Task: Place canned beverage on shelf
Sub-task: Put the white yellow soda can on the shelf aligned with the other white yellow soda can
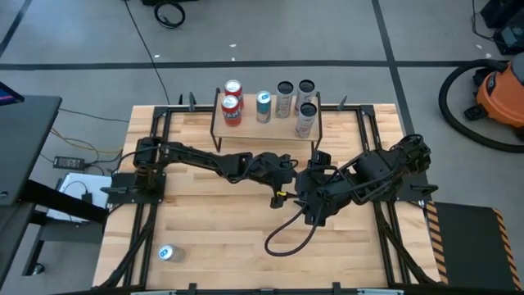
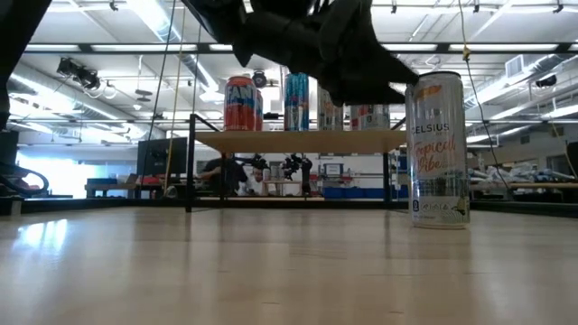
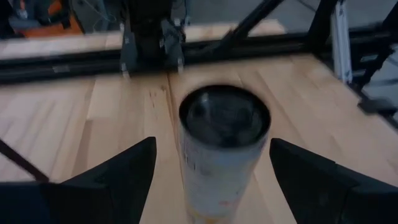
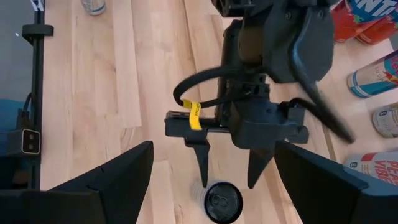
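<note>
- The canned beverage (image 3: 221, 149) stands upright on the table, out in front of the shelf (image 1: 262, 129) and not on its board.
- The left wrist view looks down on the can's dark top, with a finger on each side and clear wood showing in both gaps.
- The right wrist view gives what that one can't: the left gripper (image 4: 228, 178) from above, its two fingers pointing down and their tips flanking the can's rim without touching it.
- From overhead the can is hidden under the arms, which meet just in front of the shelf.
- The low view alone shows the label: a tall silver Celsius can, nearer the camera than the shelf, with dark arm parts hanging beside its top.
- The left gripper is spread wide and pinching nothing.
- The right gripper (image 1: 315, 205) hovers almost straight above the left one, its fingers also spread and empty.
- Six other cans crowd the shelf board, including two red ones (image 1: 232, 109).
- A spare can (image 1: 168, 253) sits well away from the shelf, near the opposite table edge.
- The table (image 1: 205, 221) is pale wood planks.
- Around it are grey floor and an orange vacuum (image 1: 503, 90), and there are ceiling lights behind the shelf.
</note>
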Robot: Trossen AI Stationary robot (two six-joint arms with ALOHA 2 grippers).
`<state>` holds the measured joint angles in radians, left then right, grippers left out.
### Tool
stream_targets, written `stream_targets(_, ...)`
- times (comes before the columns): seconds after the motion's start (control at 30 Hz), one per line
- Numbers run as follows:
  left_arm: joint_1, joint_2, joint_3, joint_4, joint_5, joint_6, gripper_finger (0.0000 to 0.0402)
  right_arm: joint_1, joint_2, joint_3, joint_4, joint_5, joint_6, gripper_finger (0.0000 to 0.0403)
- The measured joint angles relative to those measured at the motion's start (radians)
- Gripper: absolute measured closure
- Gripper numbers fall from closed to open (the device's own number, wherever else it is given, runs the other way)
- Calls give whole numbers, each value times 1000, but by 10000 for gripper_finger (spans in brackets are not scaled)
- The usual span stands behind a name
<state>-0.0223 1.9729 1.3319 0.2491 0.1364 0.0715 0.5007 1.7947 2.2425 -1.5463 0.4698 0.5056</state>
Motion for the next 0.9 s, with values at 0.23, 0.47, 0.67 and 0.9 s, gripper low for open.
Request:
stream_targets(0.23, 0, 13, -2, 18, 0, -7, 86, 0, 0, 0, 0, 0, 0, 60)
stream_targets(0.47, -6, 13, -2, 17, 0, 26, 86, 0, 0, 0, 0, 0, -1, 60)
stream_targets(0.67, -16, 13, -2, 13, 0, 53, 86, 0, 0, 0, 0, 0, -3, 60)
stream_targets(0.9, -14, 13, -2, 26, 0, 43, 86, 0, 0, 0, 0, 0, -3, 60)
